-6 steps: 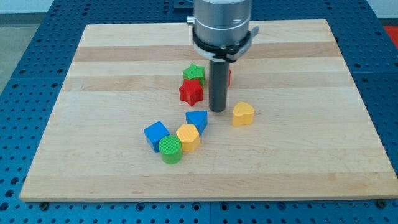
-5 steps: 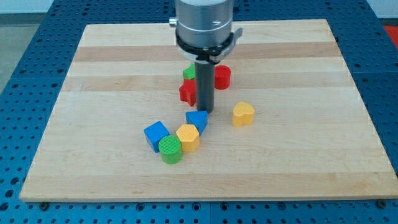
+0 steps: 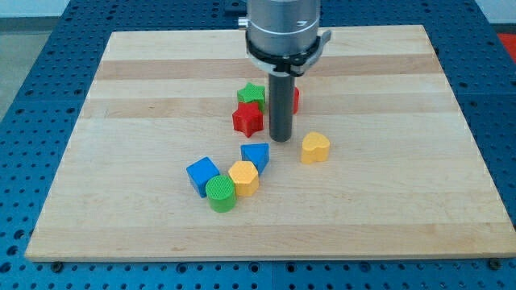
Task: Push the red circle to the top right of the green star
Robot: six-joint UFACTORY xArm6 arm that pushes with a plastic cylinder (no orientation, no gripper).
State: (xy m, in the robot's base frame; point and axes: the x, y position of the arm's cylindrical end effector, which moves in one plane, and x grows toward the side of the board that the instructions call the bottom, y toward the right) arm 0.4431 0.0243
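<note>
The green star point(image 3: 251, 93) sits near the board's middle, with a red star point(image 3: 247, 120) touching it just below. The red circle point(image 3: 295, 99) is to the right of the green star, mostly hidden behind my rod; only its right edge shows. My tip point(image 3: 280, 140) rests on the board just below the red circle, to the right of the red star and up-left of the yellow heart point(image 3: 315, 148).
A blue block point(image 3: 255, 155), a yellow hexagon point(image 3: 243, 177), a green cylinder point(image 3: 221, 193) and a blue cube point(image 3: 202, 175) cluster toward the view's bottom left of the tip. The wooden board point(image 3: 387, 193) lies on a blue perforated table.
The rod swung left, showing the red circle, then came back right and hides most of it again. The blocks have not visibly moved.
</note>
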